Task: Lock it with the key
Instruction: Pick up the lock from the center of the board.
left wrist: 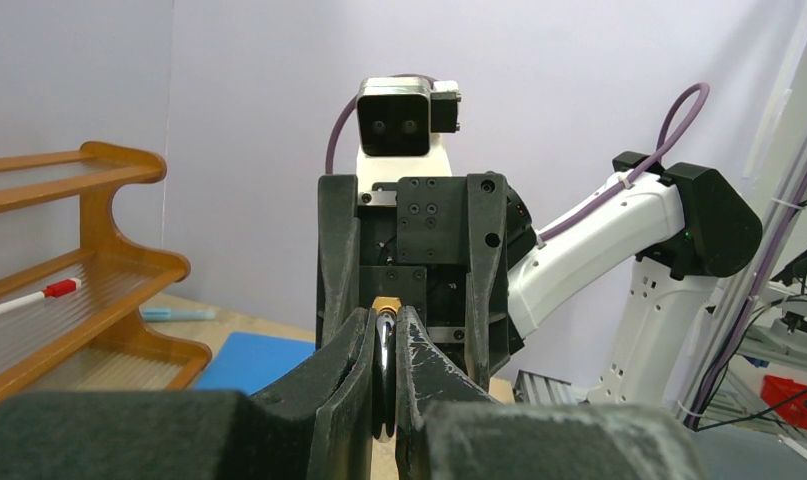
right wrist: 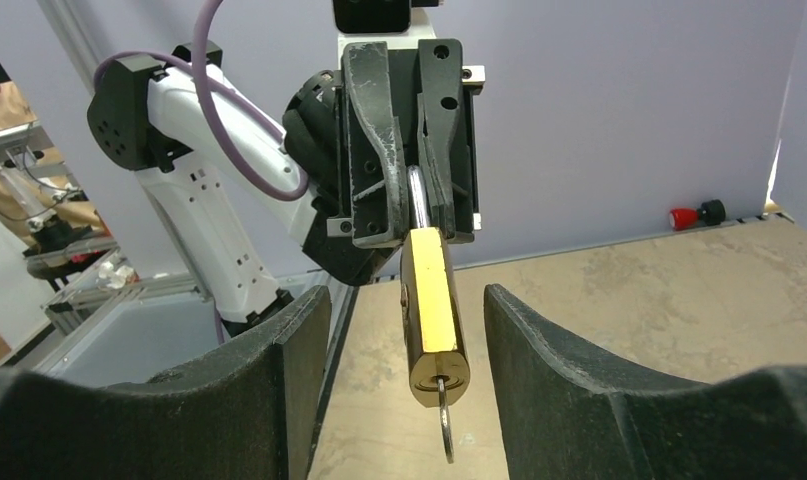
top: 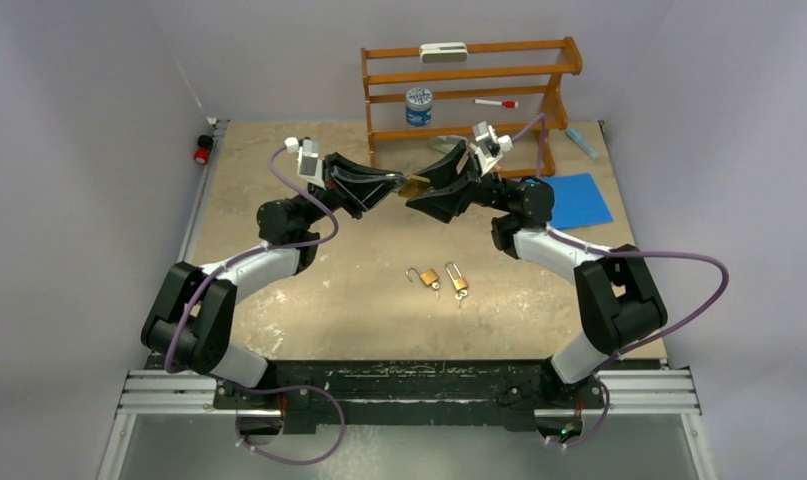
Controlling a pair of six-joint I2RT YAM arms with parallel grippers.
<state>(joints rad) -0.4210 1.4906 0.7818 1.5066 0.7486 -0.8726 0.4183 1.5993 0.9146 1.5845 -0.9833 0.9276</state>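
Padlocks are seen lying on the bench (top: pixel 359 310) nearest the arm bases: one spare padlock (top: pixel 429 277) and, just beside it at its 3 o'clock, a second spare padlock (top: pixel 458 283). Neither is touched by an arm.

Farther in, at their 12 o'clock and raised above the bench, the working padlock (right wrist: pixel 427 310) is held up between the two arms. Its shackle is pinched by the left end effector (right wrist: pixel 416 205), which is clenched on it, so the brass body is presented toward the right arm with the keyhole end foremost. A key (right wrist: pixel 447 430) is already seated in that keyhole and juts out from it.

The right end effector (right wrist: pixel 404 305) is released. Its fingers (right wrist: pixel 279 390) are spread on either side of the padlock body and key, at 9 and 3 o'clock in the right wrist view, and nothing is touched by them. Whether the shackle is pressed home cannot be told, since its legs are hidden inside the left grip.

Farthest back, at 12 o'clock, a wooden rack (top: pixel 469 75) is set against the wall, with a blue mat (top: pixel 577 200) at its 4 o'clock.

Insertion is therefore judged done. Three steps are judged left: the padlock body is to be gripped by the right end effector, the left is then to let go, and the lock is then to be confirmed shut.
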